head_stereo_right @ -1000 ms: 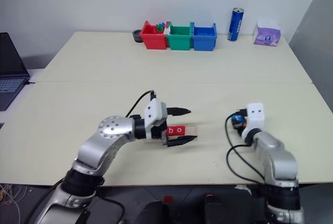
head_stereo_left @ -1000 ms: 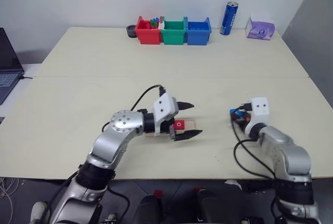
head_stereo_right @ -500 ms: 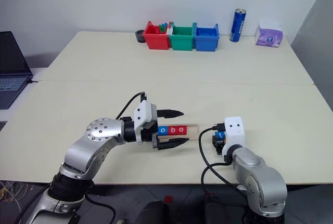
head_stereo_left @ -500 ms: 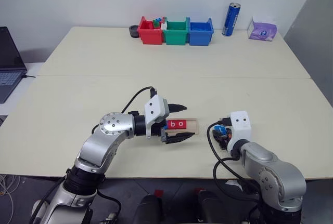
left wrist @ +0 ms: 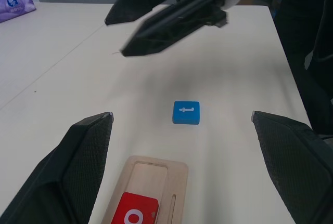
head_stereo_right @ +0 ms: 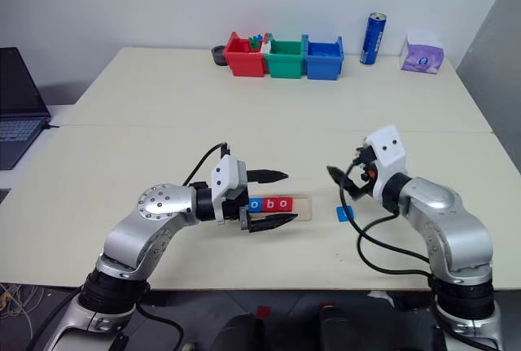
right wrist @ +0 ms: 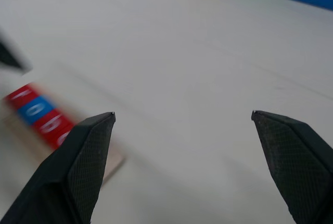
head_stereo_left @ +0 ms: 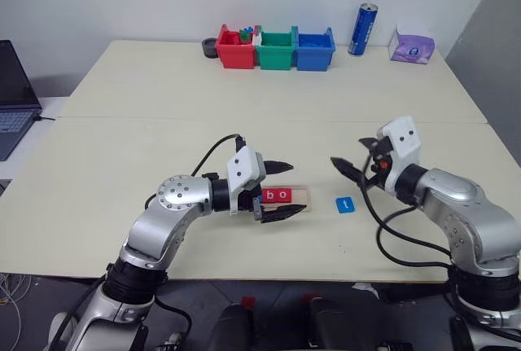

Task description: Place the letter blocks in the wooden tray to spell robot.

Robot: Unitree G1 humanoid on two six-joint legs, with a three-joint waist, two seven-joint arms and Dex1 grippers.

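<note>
One flat blue "t" letter tile (head_stereo_left: 345, 204) left loose on pale desk (head_stereo_left: 244, 98), beside long pale wooden tray (head_stereo_right: 303, 204). Right end effector (head_stereo_left: 348, 170) spread wide, empty; left end effector (head_stereo_left: 286, 188) spread above tray.

Three bins (head_stereo_left: 276, 48), one can (head_stereo_left: 362, 29), roughly four letter blocks (head_stereo_right: 345, 213).

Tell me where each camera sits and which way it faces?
Eye views: on the head, facing forward and down at the table; both arms show.
Left wrist view: on the left arm, facing the t tile, with its own fingers and the right gripper.
Right wrist view: on the right arm, facing the tray, with its own fingers.
Shared: tray and tiles.
</note>
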